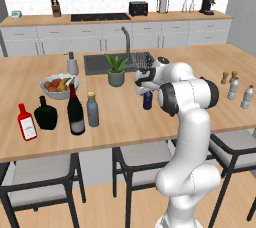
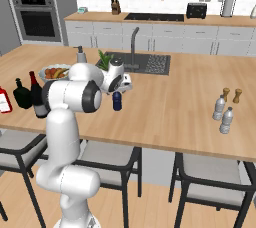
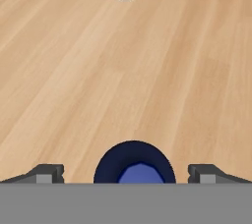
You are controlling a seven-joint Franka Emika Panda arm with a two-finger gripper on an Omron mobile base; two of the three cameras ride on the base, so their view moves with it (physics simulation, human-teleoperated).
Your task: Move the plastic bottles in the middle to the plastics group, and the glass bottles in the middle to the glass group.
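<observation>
Open gripper poised directly above the blue bottle (image 1: 147, 100) on the island counter (image 1: 125, 117).

Left base view: a descent off centre could tip the bottle. Right base view: gripper (image 2: 120, 88) sits just over the bottle (image 2: 117, 101), water bottles (image 2: 222, 114) well apart. Hand view: fingertips (image 3: 47, 173) spread wide either side of the bottle (image 3: 134, 164), holding nothing.
</observation>
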